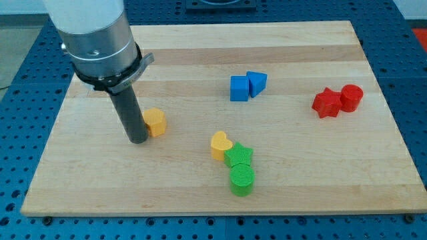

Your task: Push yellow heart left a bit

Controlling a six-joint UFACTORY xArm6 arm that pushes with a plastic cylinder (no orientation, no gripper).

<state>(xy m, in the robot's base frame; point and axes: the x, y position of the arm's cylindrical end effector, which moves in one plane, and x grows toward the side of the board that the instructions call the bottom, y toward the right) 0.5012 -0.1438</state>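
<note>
Camera view shows the wooden surface (320, 173). My tip (138, 140), a bare rod end effector holding nothing, touches a yellow block (155, 122) left of centre. Yellow heart (219, 145) sits centre-bottom, touching the green star (239, 157): pushing left risks dragging it, or nudging the wrong yellow.

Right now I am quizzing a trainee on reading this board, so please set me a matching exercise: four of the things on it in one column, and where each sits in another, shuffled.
Things:
1. my tip
2. yellow heart
3. blue cube
4. red cylinder

Places:
A. farthest to the view's right, touching a red star-like block
B. above the board's middle, against a second blue block
C. near the board's middle, touching a green block
D. at the view's left, right beside the yellow hexagon-like block

Pairs: 1-D, 2-C, 3-B, 4-A
</note>
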